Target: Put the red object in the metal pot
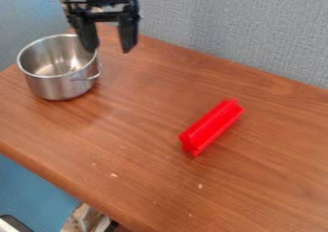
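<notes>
The red object [212, 127] is a bright red bar lying flat on the wooden table [153, 130], right of centre, slanted from lower left to upper right. The metal pot [57, 67] stands at the table's back left, shiny and round, with nothing visible inside. My gripper [105, 36] hangs pointing down just right of the pot's rim and above the table, its two black fingers spread open with nothing between them. It is well apart from the red bar.
A grey-blue wall runs behind the table. The table's front edge runs diagonally across the lower left, with floor and a pale frame part [84, 217] below it.
</notes>
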Robot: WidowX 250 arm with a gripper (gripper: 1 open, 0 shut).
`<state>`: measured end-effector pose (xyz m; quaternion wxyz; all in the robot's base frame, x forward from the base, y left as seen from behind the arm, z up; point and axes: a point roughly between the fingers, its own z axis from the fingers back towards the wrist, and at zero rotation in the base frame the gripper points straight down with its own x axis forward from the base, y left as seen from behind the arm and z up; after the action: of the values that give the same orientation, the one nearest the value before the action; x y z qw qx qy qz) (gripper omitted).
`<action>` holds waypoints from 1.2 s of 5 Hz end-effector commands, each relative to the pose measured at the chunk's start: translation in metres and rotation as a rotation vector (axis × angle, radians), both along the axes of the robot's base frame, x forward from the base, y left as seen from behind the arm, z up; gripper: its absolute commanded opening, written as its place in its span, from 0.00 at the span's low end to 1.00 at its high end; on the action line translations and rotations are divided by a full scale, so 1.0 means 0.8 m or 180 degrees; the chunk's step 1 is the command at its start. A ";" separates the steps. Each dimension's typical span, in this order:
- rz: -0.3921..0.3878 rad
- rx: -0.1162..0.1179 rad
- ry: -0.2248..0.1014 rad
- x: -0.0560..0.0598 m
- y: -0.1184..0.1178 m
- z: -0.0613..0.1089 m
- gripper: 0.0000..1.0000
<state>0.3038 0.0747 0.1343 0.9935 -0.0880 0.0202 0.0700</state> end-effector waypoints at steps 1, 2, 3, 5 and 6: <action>-0.0163 0.0055 -0.0259 0.007 -0.044 0.028 1.00; -0.0398 0.0025 -0.0289 0.017 -0.098 0.024 1.00; -0.0550 0.0020 -0.0323 0.023 -0.143 0.016 1.00; -0.0660 0.0079 -0.0240 0.011 -0.177 -0.022 1.00; -0.0688 0.0117 -0.0152 0.007 -0.181 -0.047 1.00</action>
<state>0.3071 -0.0674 0.0845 0.9968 -0.0688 0.0263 -0.0320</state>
